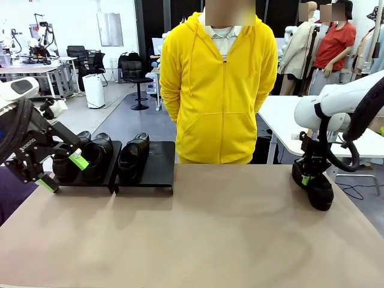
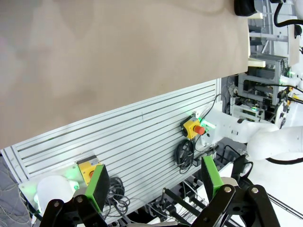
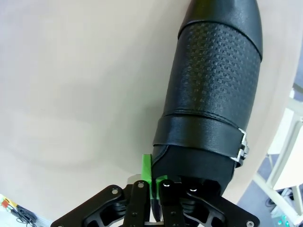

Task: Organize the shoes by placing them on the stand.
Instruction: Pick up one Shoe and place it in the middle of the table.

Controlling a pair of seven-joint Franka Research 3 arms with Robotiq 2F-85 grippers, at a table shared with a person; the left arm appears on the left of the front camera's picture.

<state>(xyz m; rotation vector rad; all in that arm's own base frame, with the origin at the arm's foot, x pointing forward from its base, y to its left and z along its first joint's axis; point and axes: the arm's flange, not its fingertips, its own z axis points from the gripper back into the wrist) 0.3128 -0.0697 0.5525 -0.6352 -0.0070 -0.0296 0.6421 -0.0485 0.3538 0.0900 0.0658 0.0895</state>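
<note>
Three black glossy shoes sit on the stand: two (image 1: 99, 153) side by side on the left platform (image 1: 90, 182) and one (image 1: 134, 153) on the left half of the right platform (image 1: 159, 159). A fourth shoe (image 1: 318, 191) stands at the table's far right edge. My right gripper (image 1: 306, 179) comes down onto it from above. In the right wrist view the gripper (image 3: 154, 182) is shut on the rim at the shoe's (image 3: 213, 85) opening, beside its buckled strap. My left gripper (image 1: 63, 172) hangs open in front of the left platform, empty; its green pads (image 2: 97, 187) stand wide apart.
A person in a yellow hoodie (image 1: 217, 90) stands at the far side, hands behind the back. The tan tabletop (image 1: 198, 234) stretches between the stand and the right shoe. In the left wrist view, a slotted metal panel (image 2: 142, 137) with a red stop button (image 2: 200, 129) lies below the table edge.
</note>
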